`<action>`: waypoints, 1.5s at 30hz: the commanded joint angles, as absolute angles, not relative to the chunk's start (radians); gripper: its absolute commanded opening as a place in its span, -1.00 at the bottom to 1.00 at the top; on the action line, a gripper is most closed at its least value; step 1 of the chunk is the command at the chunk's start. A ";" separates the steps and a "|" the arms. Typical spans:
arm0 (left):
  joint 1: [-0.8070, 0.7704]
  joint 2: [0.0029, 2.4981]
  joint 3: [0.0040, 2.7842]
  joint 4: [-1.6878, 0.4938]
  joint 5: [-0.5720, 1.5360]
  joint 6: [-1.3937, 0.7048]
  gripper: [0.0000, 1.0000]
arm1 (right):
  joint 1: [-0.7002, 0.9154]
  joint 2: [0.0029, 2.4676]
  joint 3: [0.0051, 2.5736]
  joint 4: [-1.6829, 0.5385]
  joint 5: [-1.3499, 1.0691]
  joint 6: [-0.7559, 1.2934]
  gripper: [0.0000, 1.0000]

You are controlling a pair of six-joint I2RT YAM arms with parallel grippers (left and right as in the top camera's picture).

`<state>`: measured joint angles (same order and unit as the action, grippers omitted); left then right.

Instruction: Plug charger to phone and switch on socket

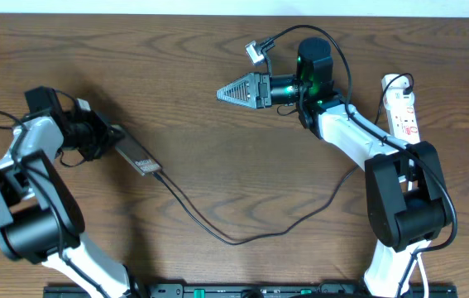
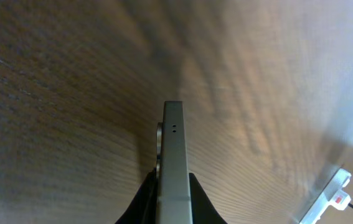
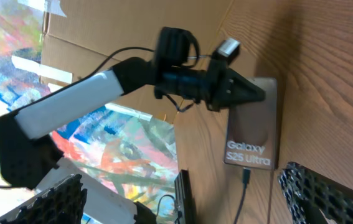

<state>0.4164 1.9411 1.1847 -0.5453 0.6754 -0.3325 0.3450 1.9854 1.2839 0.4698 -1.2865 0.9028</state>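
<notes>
The phone (image 3: 255,127) reads "Galaxy S25 Ultra".
Left gripper (image 1: 112,136) pinches its plain end; the lettered end, charger (image 1: 217,230) plugged in, points diagonally toward mid-table (image 1: 217,33). Right gripper (image 1: 232,91) gapes.

The overhead camera is looking straight down from high above the table (image 1: 217,41), taking in both arms. The left wrist camera is sitting close behind the left gripper (image 2: 173,210), facing out along the edge of the phone (image 2: 174,149) pinched in it, with the socket (image 2: 333,194) showing far beyond the fingertips. The right wrist camera is peering out through the spread right gripper (image 3: 181,179), facing the other gripper well ahead. All three views are sharing the phone; the overhead and left wrist views are also sharing the socket.
</notes>
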 commanded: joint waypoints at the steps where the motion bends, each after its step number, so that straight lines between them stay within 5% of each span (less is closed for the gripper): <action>1: 0.418 1.953 1.196 -0.538 0.718 -0.326 -0.86 | 0.342 1.975 1.299 0.470 -1.300 0.883 0.99; 13: 0.418 1.953 1.197 -0.537 0.688 -0.326 -0.83 | 0.342 1.975 1.299 0.470 -1.299 0.874 0.99; 19: 0.418 1.953 1.197 -0.543 0.688 -0.326 -0.57 | 0.342 1.975 1.299 0.470 -1.299 0.874 0.99; 28: 0.418 1.953 1.197 -0.567 0.687 -0.325 -0.43 | 0.346 1.975 1.299 0.470 -1.296 0.874 0.99; 45: 0.418 1.953 1.197 -0.580 0.687 -0.325 -0.39 | 0.350 1.975 1.299 0.470 -1.296 0.874 0.98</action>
<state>0.4164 1.9675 1.1847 -0.5762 0.6819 -0.3386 0.3450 1.9854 1.2839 0.4690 -1.2861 0.8948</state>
